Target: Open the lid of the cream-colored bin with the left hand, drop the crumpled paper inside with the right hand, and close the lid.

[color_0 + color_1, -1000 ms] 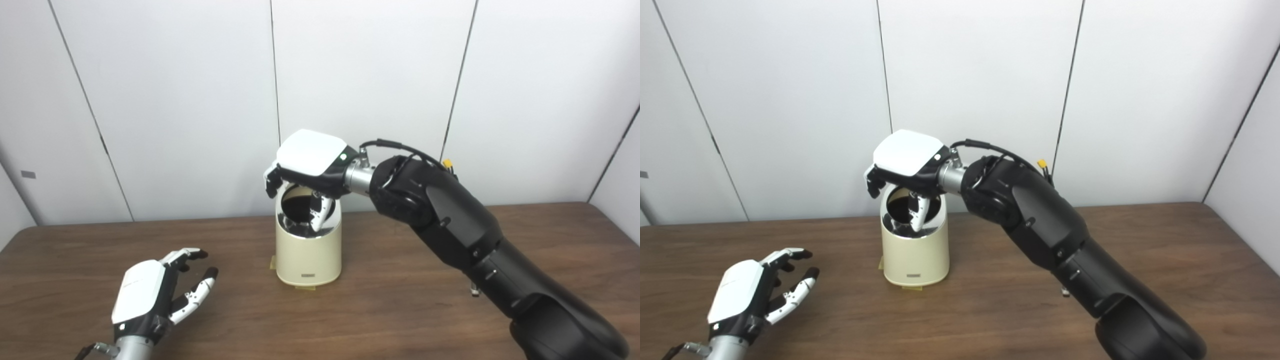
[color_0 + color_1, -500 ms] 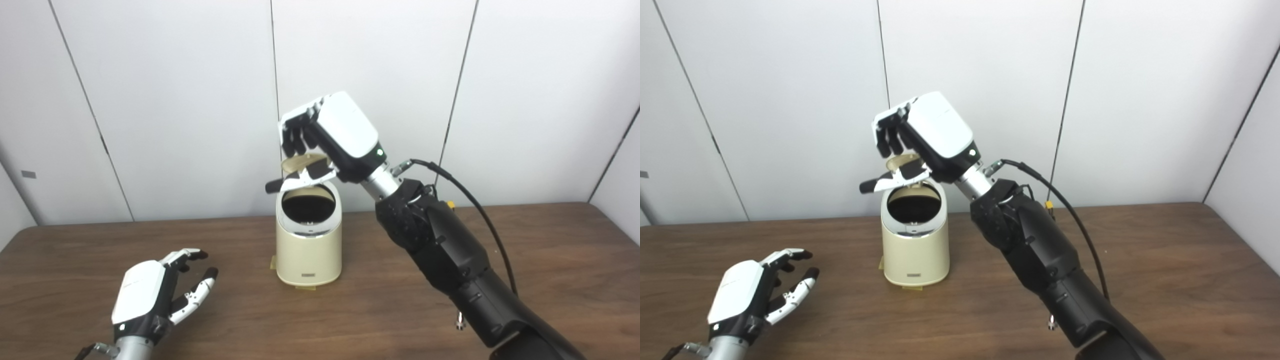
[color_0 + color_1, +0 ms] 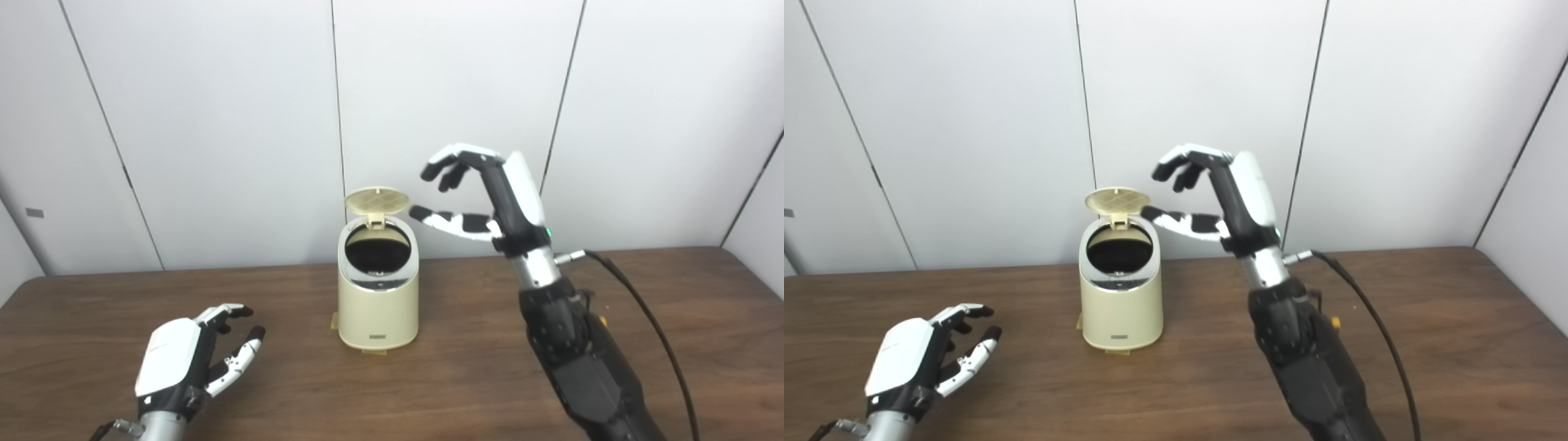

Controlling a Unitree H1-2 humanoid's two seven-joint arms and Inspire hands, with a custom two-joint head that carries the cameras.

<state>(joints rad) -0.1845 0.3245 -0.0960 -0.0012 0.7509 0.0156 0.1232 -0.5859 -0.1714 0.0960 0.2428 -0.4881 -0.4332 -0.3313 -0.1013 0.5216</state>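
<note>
Both views show almost the same scene; only the left eye view shows the whole of a small grey plate point(image 3: 34, 213) on the wall at the far left. The cream-colored bin point(image 3: 378, 297) stands on the worktop point(image 3: 465, 380), its lid point(image 3: 376, 199) raised upright at the back, the dark inside visible. The right hand point(image 3: 490, 199) is up in the air to the right of the bin, fingers apart, holding nothing, touching nothing. The left hand point(image 3: 190, 364) is low over the worktop, near the left, fingers spread and empty. The crumpled paper cannot be seen.
</note>
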